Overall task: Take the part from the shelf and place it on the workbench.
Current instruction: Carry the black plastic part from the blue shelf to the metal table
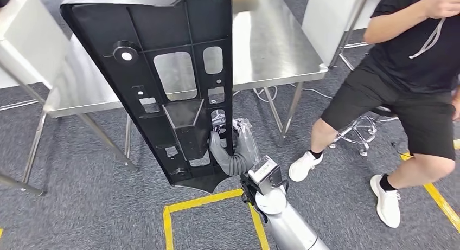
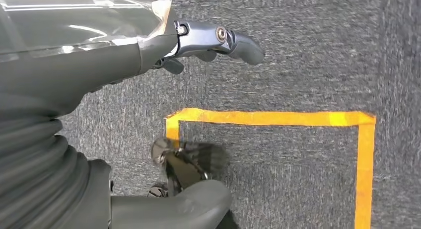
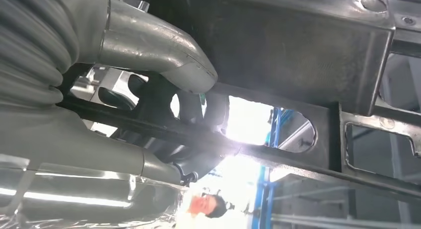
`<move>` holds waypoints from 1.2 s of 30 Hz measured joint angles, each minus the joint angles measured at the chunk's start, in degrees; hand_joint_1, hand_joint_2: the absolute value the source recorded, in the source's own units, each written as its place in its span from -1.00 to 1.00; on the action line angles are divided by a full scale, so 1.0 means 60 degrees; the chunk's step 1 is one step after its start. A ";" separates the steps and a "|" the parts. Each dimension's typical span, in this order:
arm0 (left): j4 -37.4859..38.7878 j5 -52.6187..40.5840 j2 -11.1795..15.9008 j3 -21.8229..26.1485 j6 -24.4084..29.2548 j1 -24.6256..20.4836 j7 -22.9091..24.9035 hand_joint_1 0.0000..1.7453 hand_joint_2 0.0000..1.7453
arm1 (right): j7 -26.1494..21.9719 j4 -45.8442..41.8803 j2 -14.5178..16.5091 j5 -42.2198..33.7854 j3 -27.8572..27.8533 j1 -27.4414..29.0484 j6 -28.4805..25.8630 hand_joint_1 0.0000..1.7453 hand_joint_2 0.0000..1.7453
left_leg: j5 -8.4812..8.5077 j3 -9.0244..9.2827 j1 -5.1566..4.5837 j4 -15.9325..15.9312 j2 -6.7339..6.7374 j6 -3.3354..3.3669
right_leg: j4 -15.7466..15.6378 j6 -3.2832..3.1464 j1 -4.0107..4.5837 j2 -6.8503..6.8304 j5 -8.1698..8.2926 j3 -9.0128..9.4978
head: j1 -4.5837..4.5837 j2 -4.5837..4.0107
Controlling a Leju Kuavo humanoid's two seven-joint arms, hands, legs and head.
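A long black plastic part (image 1: 163, 82) with several cut-outs stands nearly upright, tilted, in front of the steel workbench (image 1: 282, 49). My right hand (image 1: 230, 149) grips its lower right edge, thumb on the near face. In the right wrist view the thumb (image 3: 164, 52) and fingers (image 3: 149, 162) clamp a black rib of the part (image 3: 308, 45). My left hand (image 2: 149, 45) hangs over grey carpet with its fingers apart and nothing in it.
A person in black clothes and white shoes (image 1: 412, 82) sits at the right, close to the workbench corner, on a stool. Yellow tape (image 1: 206, 201) marks a square on the carpet below the part. A white box (image 1: 21, 38) sits at left.
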 joint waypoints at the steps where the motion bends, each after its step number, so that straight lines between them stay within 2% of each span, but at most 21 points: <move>1: 0.0000 0.0000 0.0004 0.0002 0.0010 0.0008 0.0005 -1.00 1.00 | 0.0000 0.0012 0.0005 -0.0001 0.0001 0.0005 0.0000 0.98 1.00 | -0.0105 -0.0275 -0.0004 0.0470 -0.0049 0.0018 | 0.0002 -0.0018 0.0038 0.0098 -0.0012 0.0013 | -0.0002 0.0000; 2: 0.0000 -0.0001 0.0006 0.0002 0.0018 0.0012 0.0010 -1.00 1.00 | 0.0000 0.0025 0.0007 -0.0001 0.0001 0.0007 0.0000 0.98 1.00 | 0.0002 -0.0394 -0.0017 0.0585 -0.0066 0.0064 | 0.0003 -0.0044 0.0079 0.0193 -0.0031 0.0040 | -0.0002 0.0000; 3: 0.0000 -0.0002 0.0006 0.0002 0.0026 0.0011 0.0013 -1.00 1.00 | 0.0000 0.0036 0.0009 0.0000 0.0001 0.0007 0.0000 0.98 1.00 | 0.0298 -0.0324 -0.0038 0.0308 -0.0083 0.0137 | 0.0003 -0.0076 0.0122 0.0273 -0.0055 0.0086 | -0.0003 0.0000; 5: 0.0000 -0.0007 0.0017 0.0002 0.0032 -0.0008 0.0013 -1.00 1.00 | 0.0000 0.0046 0.0020 0.0000 0.0001 0.0003 0.0000 0.98 1.00 | 0.1057 0.0192 -0.0106 -0.0935 -0.0179 0.0378 | -0.0006 -0.0148 0.0180 0.0391 -0.0122 0.0189 | 0.0004 0.0000; 6: 0.0001 -0.0011 0.0023 0.0001 0.0032 -0.0019 0.0011 -1.00 1.00 | -0.0001 0.0049 0.0025 0.0000 0.0002 -0.0009 0.0000 0.98 1.00 | 0.1291 0.0424 -0.0144 -0.1470 -0.0239 0.0492 | -0.0005 -0.0159 0.0228 0.0429 -0.0155 0.0207 | 0.0011 0.0000; 7: 0.0001 -0.0015 0.0030 0.0001 0.0034 -0.0027 0.0010 -1.00 1.00 | -0.0002 0.0054 0.0031 0.0000 0.0004 -0.0018 0.0000 0.98 1.00 | 0.1409 0.0575 -0.0178 -0.1824 -0.0285 0.0545 | 0.0013 -0.0162 0.0248 0.0450 -0.0182 0.0193 | 0.0004 0.0000; 8: 0.0001 -0.0017 0.0033 0.0001 0.0036 -0.0032 0.0009 -1.00 1.00 | -0.0003 0.0059 0.0033 0.0000 0.0005 -0.0026 0.0000 0.98 1.00 | 0.1392 0.0624 -0.0198 -0.1951 -0.0311 0.0520 | 0.0028 -0.0151 0.0260 0.0459 -0.0199 0.0151 | 0.0002 0.0000; 10: 0.0000 -0.0018 0.0029 0.0001 0.0040 -0.0031 0.0007 -1.00 1.00 | -0.0004 0.0068 0.0031 0.0000 0.0007 -0.0034 0.0000 0.98 1.00 | 0.1403 0.0626 -0.0231 -0.2037 -0.0312 0.0375 | 0.0057 -0.0132 0.0257 0.0451 -0.0218 0.0099 | -0.0015 0.0000; 11: 0.0000 -0.0023 0.0028 0.0001 0.0041 -0.0030 0.0008 -1.00 1.00 | -0.0004 0.0070 0.0028 -0.0001 0.0007 -0.0038 0.0000 0.98 1.00 | 0.1391 0.0616 -0.0237 -0.2037 -0.0318 0.0337 | 0.0046 -0.0126 0.0249 0.0443 -0.0222 0.0091 | -0.0009 0.0000; 14: 0.0000 -0.0079 0.0027 -0.0002 0.0043 -0.0032 0.0040 -1.00 1.00 | -0.0006 0.0073 0.0027 0.0015 0.0008 -0.0052 0.0000 0.98 1.00 | 0.1387 0.0595 -0.0247 -0.2038 -0.0328 0.0344 | 0.0010 -0.0120 0.0238 0.0433 -0.0227 0.0092 | -0.0008 0.0000; 21: 0.0000 -0.0201 0.0006 -0.0011 0.0043 -0.0033 0.0165 -1.00 1.00 | -0.0057 0.0079 0.0027 0.0192 0.0012 -0.0047 -0.0008 0.98 1.00 | 0.1328 0.0570 -0.0298 -0.1968 -0.0337 0.0460 | -0.0040 -0.0006 0.0159 0.0435 -0.0226 0.0126 | -0.0008 0.0000; 23: 0.0000 -0.0204 0.0006 -0.0013 0.0045 -0.0035 0.0172 -1.00 1.00 | -0.0074 0.0084 0.0027 0.0220 0.0014 -0.0048 -0.0012 0.98 1.00 | 0.1324 0.0580 -0.0318 -0.1971 -0.0329 0.0519 | -0.0065 0.0053 0.0138 0.0447 -0.0222 0.0114 | -0.0009 0.0000; 25: 0.0000 -0.0208 -0.0020 -0.0016 0.0048 -0.0038 0.0176 -1.00 1.00 | -0.0081 0.0080 0.0023 0.0229 0.0014 -0.0050 -0.0018 0.98 1.00 | 0.1376 0.0678 -0.0256 -0.2130 -0.0282 0.0618 | -0.0002 0.0111 0.0165 0.0395 -0.0277 0.0081 | -0.0008 0.0000; 27: 0.0000 -0.0213 -0.0047 -0.0017 0.0052 -0.0039 0.0179 -1.00 1.00 | -0.0087 0.0078 0.0014 0.0229 0.0017 -0.0070 -0.0026 0.98 1.00 | 0.1422 0.0798 -0.0184 -0.2303 -0.0207 0.0716 | 0.0620 0.0103 0.0194 0.0195 -0.0591 -0.0210 | 0.0030 0.0000; 29: 0.0000 -0.0218 -0.0053 -0.0017 0.0054 -0.0033 0.0185 -1.00 1.00 | -0.0094 0.0092 -0.0003 0.0239 0.0023 -0.0077 -0.0028 0.98 1.00 | 0.1404 0.0829 -0.0185 -0.2330 -0.0135 0.0741 | 0.1896 0.0077 0.0156 0.0023 -0.1097 -0.0897 | 0.0066 0.0000; 30: 0.0000 -0.0226 -0.0056 -0.0017 0.0054 -0.0029 0.0189 -1.00 1.00 | -0.0097 0.0106 -0.0016 0.0258 0.0024 -0.0064 -0.0029 0.98 1.00 | 0.1390 0.0832 -0.0183 -0.2328 -0.0103 0.0731 | 0.2439 0.0106 0.0125 -0.0006 -0.1252 -0.1212 | 0.0067 0.0000; 31: 0.0000 -0.0240 -0.0060 -0.0017 0.0054 -0.0027 0.0193 -1.00 1.00 | -0.0098 0.0121 -0.0033 0.0281 0.0026 -0.0045 -0.0029 0.98 1.00 | 0.1374 0.0843 -0.0177 -0.2325 -0.0081 0.0712 | 0.2676 0.0171 0.0086 -0.0026 -0.1261 -0.1380 | 0.0066 0.0000; 32: 0.0000 -0.0258 -0.0065 -0.0017 0.0054 -0.0026 0.0197 -1.00 1.00 | -0.0100 0.0134 -0.0049 0.0302 0.0031 -0.0031 -0.0029 0.98 1.00 | 0.1354 0.0862 -0.0165 -0.2318 -0.0070 0.0682 | 0.2495 0.0269 0.0043 -0.0046 -0.1098 -0.1331 | 0.0066 0.0000; 34: 0.0000 -0.0283 -0.0074 -0.0017 0.0054 -0.0026 0.0210 -1.00 1.00 | -0.0105 0.0146 -0.0069 0.0324 0.0041 -0.0026 -0.0029 0.98 1.00 | 0.1289 0.0922 -0.0136 -0.2275 -0.0060 0.0582 | 0.1201 0.0470 -0.0055 -0.0150 -0.0485 -0.0740 | 0.0069 0.0000; 35: 0.0000 -0.0289 -0.0072 -0.0017 0.0054 -0.0027 0.0222 -1.00 1.00 | -0.0107 0.0150 -0.0072 0.0327 0.0048 -0.0025 -0.0029 0.98 1.00 | 0.1238 0.0946 -0.0142 -0.2237 -0.0060 0.0506 | 0.0565 0.0505 -0.0070 -0.0211 -0.0224 -0.0444 | 0.0071 0.0000; 36: 0.0000 -0.0292 -0.0069 -0.0017 0.0054 -0.0026 0.0236 -1.00 1.00 | -0.0109 0.0154 -0.0075 0.0332 0.0056 -0.0023 -0.0029 0.98 1.00 | 0.1191 0.0965 -0.0150 -0.2207 -0.0060 0.0425 | 0.0148 0.0470 -0.0067 -0.0246 -0.0067 -0.0236 | 0.0069 0.0000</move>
